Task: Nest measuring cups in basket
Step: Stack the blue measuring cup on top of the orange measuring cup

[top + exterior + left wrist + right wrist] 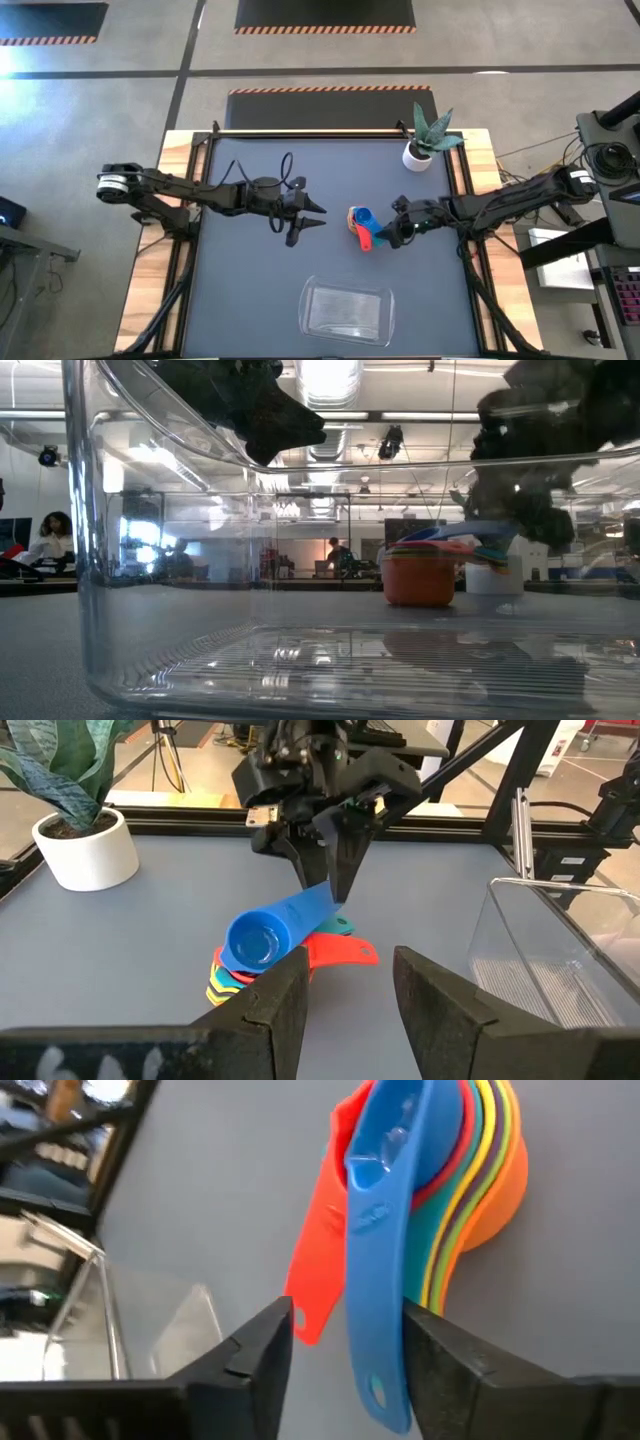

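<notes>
The right hand (345, 1345), fingers parted, brackets the long flat handle of a small blue plastic measuring cup (268, 932) at mid-worktop (250, 260); whether the fingers press the handle cannot be told. The blue cup lies tilted atop a nested stack of round plastic measuring cups (470, 1175), orange outermost, a red handle splayed aside. The left hand (312, 217) hangs open and empty, well apart from the stack. The clear, shallow rectangular plastic basket (348, 311) sits near the worktop's front edge, no cups inside.
</notes>
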Robot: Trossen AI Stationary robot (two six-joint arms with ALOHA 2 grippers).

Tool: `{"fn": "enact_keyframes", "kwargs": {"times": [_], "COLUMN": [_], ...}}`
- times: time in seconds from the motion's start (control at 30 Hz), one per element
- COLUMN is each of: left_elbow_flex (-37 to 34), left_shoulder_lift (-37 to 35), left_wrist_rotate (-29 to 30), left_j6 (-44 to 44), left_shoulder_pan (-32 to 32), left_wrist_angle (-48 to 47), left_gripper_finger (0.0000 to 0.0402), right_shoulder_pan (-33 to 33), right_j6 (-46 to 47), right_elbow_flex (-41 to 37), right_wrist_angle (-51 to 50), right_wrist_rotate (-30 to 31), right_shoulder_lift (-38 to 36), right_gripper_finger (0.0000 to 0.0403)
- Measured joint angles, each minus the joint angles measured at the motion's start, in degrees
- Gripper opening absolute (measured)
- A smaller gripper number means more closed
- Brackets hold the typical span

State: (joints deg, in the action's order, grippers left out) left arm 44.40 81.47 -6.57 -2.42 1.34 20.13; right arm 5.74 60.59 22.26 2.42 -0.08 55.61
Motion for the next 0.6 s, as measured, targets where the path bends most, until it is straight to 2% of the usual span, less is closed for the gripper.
{"fn": "enact_keyframes", "kwargs": {"times": [0.23, 0.6], "left_elbow_flex": [0.00, 0.00], "left_shoulder_lift": [0.00, 0.00], "left_wrist_rotate": [0.00, 0.00], "left_j6": [0.02, 0.03], "left_shoulder_pan": [0.00, 0.00], "left_wrist_angle": [-0.01, -0.02], "left_gripper_finger": [0.0130, 0.0130], "right_shoulder_pan": [0.00, -0.02], "right_j6": [-5.35, -7.44], "right_elbow_flex": [10.42, 16.56], "right_wrist_angle": [-18.85, -29.28], "right_wrist_rotate": [1.87, 5.44], "right_shoulder_lift": [0.02, 0.02], "right_gripper_finger": [0.0200, 0.0241]}}
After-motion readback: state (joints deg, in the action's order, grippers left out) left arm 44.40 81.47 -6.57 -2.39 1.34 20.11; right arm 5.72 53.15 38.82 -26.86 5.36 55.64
